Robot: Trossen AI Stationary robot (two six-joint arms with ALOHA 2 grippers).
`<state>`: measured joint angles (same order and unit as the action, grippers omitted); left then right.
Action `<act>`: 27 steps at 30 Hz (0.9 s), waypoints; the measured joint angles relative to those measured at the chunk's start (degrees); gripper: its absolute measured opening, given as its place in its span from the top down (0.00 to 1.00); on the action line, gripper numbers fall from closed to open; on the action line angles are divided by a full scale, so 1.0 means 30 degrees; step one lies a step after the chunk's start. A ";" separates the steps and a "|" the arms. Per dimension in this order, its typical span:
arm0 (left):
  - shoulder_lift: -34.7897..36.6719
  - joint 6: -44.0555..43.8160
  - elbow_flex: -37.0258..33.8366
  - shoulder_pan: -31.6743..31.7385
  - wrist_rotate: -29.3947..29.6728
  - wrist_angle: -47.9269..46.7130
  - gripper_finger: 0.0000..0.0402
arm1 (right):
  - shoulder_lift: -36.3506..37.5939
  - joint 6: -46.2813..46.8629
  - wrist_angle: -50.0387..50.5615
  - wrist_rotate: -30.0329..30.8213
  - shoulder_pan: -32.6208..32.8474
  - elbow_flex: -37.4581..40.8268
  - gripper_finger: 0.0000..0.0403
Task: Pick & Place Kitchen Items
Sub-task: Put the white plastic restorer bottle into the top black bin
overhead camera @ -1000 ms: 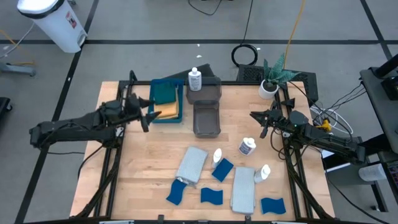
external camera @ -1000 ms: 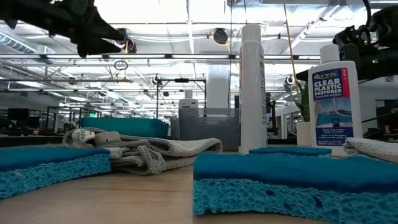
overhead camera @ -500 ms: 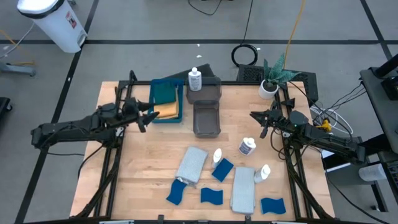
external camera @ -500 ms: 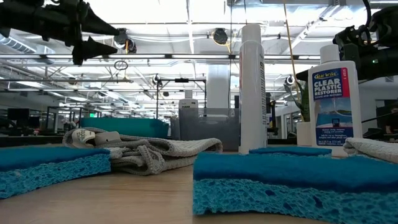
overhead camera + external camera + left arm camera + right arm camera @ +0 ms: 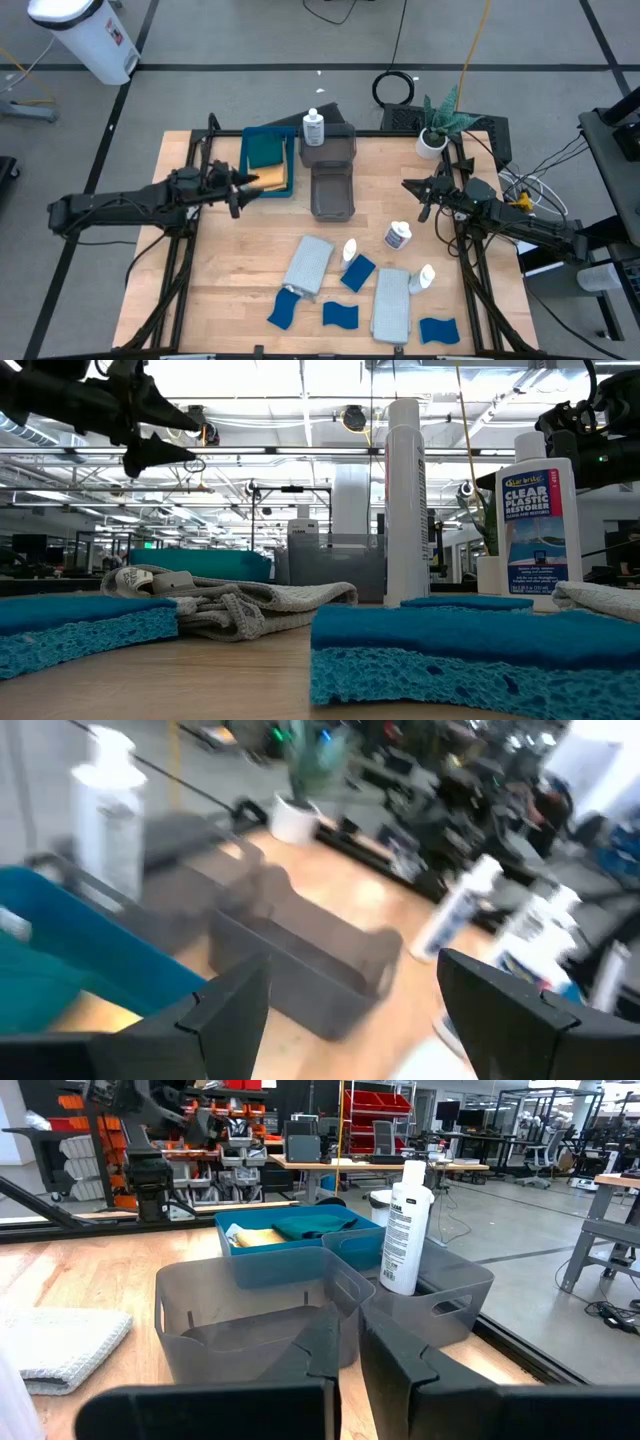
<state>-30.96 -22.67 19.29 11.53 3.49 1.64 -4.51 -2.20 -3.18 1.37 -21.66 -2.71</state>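
Your left tool (image 5: 243, 183) hangs over the table (image 5: 230, 270) at about 10 o'clock. Its fingers are spread wide and it holds nothing. Just beside it is the blue tray (image 5: 268, 190), with a green cloth (image 5: 264, 150) and an orange cloth (image 5: 275, 176) inside.

Your right tool (image 5: 413, 192) waits at about 3 o'clock with its fingers pinched together, holding nothing.

At 12 o'clock you see two grey bins (image 5: 331, 190). A white bottle (image 5: 314, 127) stands in the far bin. Another bottle (image 5: 397, 236) is near your right tool.

Down at 6 o'clock lie two grey cloths (image 5: 308, 264), blue sponges (image 5: 358, 272) and two more bottles (image 5: 350, 248). A small plant (image 5: 437, 128) sits at 1 o'clock.
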 joint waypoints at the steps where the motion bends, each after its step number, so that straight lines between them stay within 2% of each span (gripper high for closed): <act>1: -0.0256 -0.0009 0.0000 -0.0004 -0.0396 -0.0002 0.28 | 0.0006 0.0000 -0.0007 0.0007 0.0000 0.0002 0.95; 6: -0.1746 -0.0836 0.0000 -0.0015 -0.1022 0.0513 0.28 | 0.0000 0.0000 -0.0007 0.0000 -0.0004 0.0003 0.95; 12: -0.3899 -0.0419 0.0000 -0.0355 -0.1956 0.2495 0.28 | 0.0004 0.0000 -0.0004 0.0002 0.0000 0.0000 0.95; 16: -0.5865 0.0756 0.0000 -0.1783 -0.2816 0.5742 0.28 | 0.0000 0.0000 -0.0001 0.0000 0.0003 -0.0003 0.95; 23: -0.9797 0.5140 0.0000 -0.4894 -0.2539 1.2526 0.28 | 0.0006 0.0000 -0.0007 0.0004 -0.0002 0.0002 0.95; 27: -1.2160 0.6031 0.0219 -0.5958 -0.2414 1.5712 0.28 | 0.0002 0.0005 -0.0007 0.0005 -0.0001 0.0001 0.95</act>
<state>-67.44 -4.58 19.95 -6.34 -3.75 48.77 -4.51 -2.18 -3.20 1.38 -21.66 -2.71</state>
